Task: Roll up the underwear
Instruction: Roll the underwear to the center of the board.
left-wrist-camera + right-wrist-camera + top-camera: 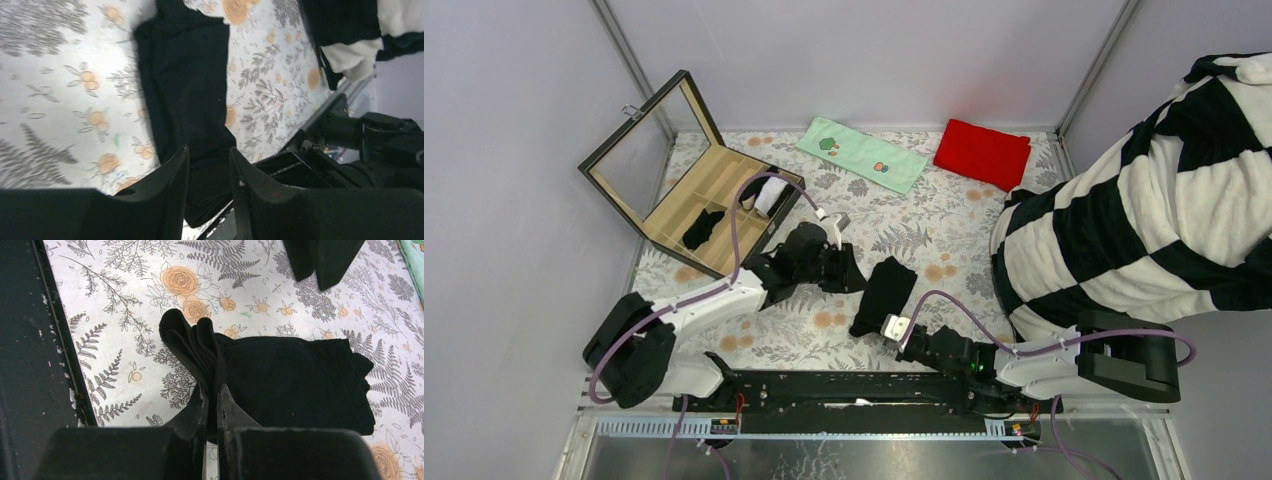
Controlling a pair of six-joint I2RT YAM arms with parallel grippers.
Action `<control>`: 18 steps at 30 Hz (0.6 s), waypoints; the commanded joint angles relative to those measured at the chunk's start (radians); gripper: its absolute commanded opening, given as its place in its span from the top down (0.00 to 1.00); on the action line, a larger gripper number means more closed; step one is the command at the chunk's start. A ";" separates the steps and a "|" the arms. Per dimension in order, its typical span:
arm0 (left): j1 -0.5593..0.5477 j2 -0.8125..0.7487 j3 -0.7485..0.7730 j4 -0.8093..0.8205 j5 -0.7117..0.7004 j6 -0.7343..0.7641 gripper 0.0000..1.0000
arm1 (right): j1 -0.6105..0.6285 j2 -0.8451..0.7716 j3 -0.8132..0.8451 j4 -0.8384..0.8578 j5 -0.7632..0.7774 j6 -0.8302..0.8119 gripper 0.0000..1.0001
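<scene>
Around my grippers: one striped blanket (1144,200) bulks up to the right of the right gripper (212,390), close against its arm; one red cloth (982,152) and one green towel (861,155) lie well beyond both; one open box (709,175) sits beyond and to the left of the left gripper (209,148) — in it I count one black piece (701,230), one white piece (771,195) and a dark bit I cannot make out. On the floral table (944,230) one underwear (295,380) lies flat between the two grippers. The right gripper is pinched on its near end, cloth bunched in folds just ahead of the fingertips; the left gripper's jaws stand parted near the far end, not closed on it — the cloth shows through the gap and runs on ahead.
</scene>
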 commanded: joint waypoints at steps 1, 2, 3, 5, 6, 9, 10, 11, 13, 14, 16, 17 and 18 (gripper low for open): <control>-0.016 0.080 -0.063 0.177 0.158 -0.066 0.61 | 0.004 -0.031 0.000 -0.019 0.042 0.023 0.99; -0.018 0.096 -0.073 0.195 0.172 -0.072 0.61 | 0.004 -0.033 0.000 -0.023 0.041 0.023 0.99; -0.019 0.112 -0.085 0.215 0.188 -0.078 0.61 | 0.004 -0.035 0.000 -0.026 0.042 0.022 0.99; -0.019 0.138 -0.102 0.253 0.223 -0.090 0.61 | 0.004 -0.033 0.001 -0.028 0.047 0.021 0.99; -0.021 0.149 -0.109 0.270 0.236 -0.094 0.61 | 0.004 -0.031 0.002 -0.031 0.048 0.020 0.99; -0.023 0.182 -0.121 0.281 0.254 -0.094 0.61 | 0.004 -0.027 0.006 -0.037 0.049 0.021 0.99; -0.023 0.193 -0.123 0.279 0.255 -0.092 0.61 | 0.004 -0.026 0.006 -0.038 0.051 0.023 0.99; -0.023 0.203 -0.126 0.280 0.257 -0.090 0.61 | 0.004 -0.027 0.006 -0.040 0.056 0.026 0.99; -0.025 0.225 -0.129 0.284 0.264 -0.083 0.61 | 0.004 -0.035 0.006 -0.047 0.069 0.037 0.99; -0.026 0.236 -0.128 0.281 0.264 -0.078 0.61 | 0.004 -0.041 0.007 -0.056 0.075 0.049 0.99; -0.032 0.256 -0.125 0.267 0.262 -0.065 0.61 | 0.004 -0.053 0.009 -0.072 0.084 0.072 0.99; -0.033 0.267 -0.121 0.252 0.256 -0.056 0.62 | 0.004 -0.059 0.011 -0.083 0.087 0.084 0.99; -0.036 0.279 -0.114 0.230 0.246 -0.045 0.62 | 0.004 -0.065 0.012 -0.092 0.092 0.103 0.99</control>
